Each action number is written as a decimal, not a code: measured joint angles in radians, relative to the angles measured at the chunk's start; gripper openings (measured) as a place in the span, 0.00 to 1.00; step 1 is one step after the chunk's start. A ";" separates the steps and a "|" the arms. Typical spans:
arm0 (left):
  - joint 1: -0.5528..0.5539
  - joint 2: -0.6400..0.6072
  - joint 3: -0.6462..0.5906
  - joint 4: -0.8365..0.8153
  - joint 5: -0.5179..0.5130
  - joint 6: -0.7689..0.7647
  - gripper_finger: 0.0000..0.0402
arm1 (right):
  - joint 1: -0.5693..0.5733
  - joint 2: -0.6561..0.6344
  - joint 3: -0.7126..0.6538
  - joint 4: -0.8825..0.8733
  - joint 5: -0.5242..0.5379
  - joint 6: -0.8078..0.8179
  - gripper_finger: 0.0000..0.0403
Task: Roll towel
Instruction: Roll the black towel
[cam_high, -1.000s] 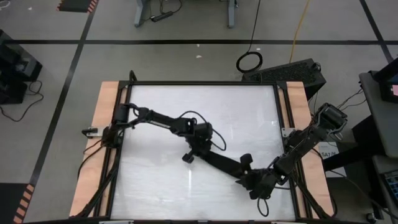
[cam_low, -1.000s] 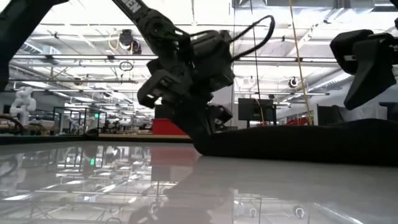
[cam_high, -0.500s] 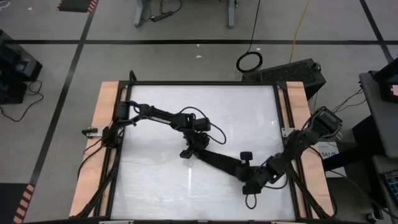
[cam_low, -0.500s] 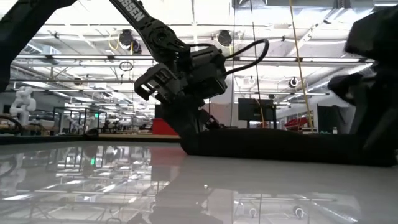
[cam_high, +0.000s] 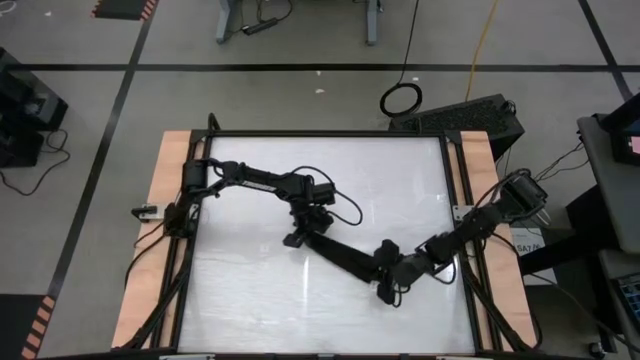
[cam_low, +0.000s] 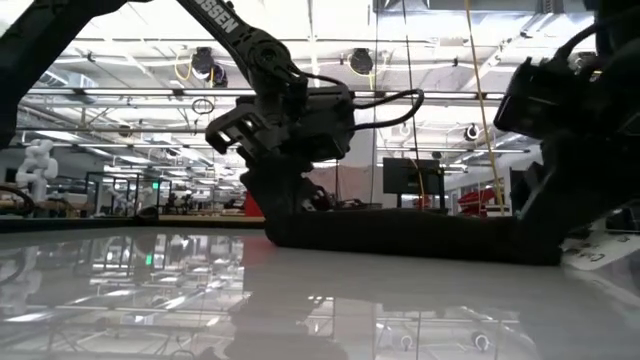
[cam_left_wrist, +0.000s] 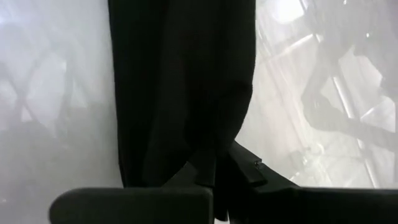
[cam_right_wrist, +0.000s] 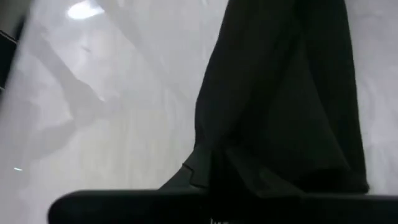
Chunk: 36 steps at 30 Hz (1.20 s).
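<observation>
The black towel (cam_high: 345, 258) lies on the white tabletop as a long narrow band, slanting from the table's middle toward its near right. In the low view the towel (cam_low: 410, 232) is a low dark ridge. My left gripper (cam_high: 298, 238) is shut on its far-left end. My right gripper (cam_high: 386, 283) is shut on its near-right end. Each wrist view shows the band running away from that arm's fingers: the towel (cam_left_wrist: 180, 87) from the left ones, the towel (cam_right_wrist: 280, 93) from the right ones. My left gripper pinches the towel's far-left end (cam_left_wrist: 208, 163) between its two fingers, slanting down from the far left, along the band. The cloth is gathered into folds there; the rest lies on the table. My right gripper pinches the towel's near-right end (cam_right_wrist: 214, 152) between its two fingers, slanting down from the table's right. Its fingers lie along the band. The bunched cloth at this end (cam_low: 535, 245) rests on the table; how many layers, I cannot tell.
Wooden side rails (cam_high: 172, 200) and a black frame border the white tabletop (cam_high: 260, 300). Bare tabletop lies on the far side and the near left of the towel. A white label (cam_low: 600, 255) lies at the table's right edge.
My right gripper has come down and toward the table's left onto the towel's near-right end, rolling as it went, and has shut on it. My left gripper has moved toward the table's far-left, dragging its end of the towel along the table.
</observation>
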 joint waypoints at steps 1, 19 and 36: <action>0.000 0.000 0.000 -0.014 -0.005 0.011 0.03 | -0.007 -0.005 -0.014 0.049 -0.010 -0.008 0.03; -0.086 -0.005 0.000 0.002 -0.266 0.015 0.09 | -0.153 -0.080 -0.107 -0.023 -0.126 0.060 0.18; -0.101 0.006 0.241 -0.335 -0.401 -0.014 0.38 | -0.107 -0.386 -0.002 -0.334 -0.134 -0.223 0.43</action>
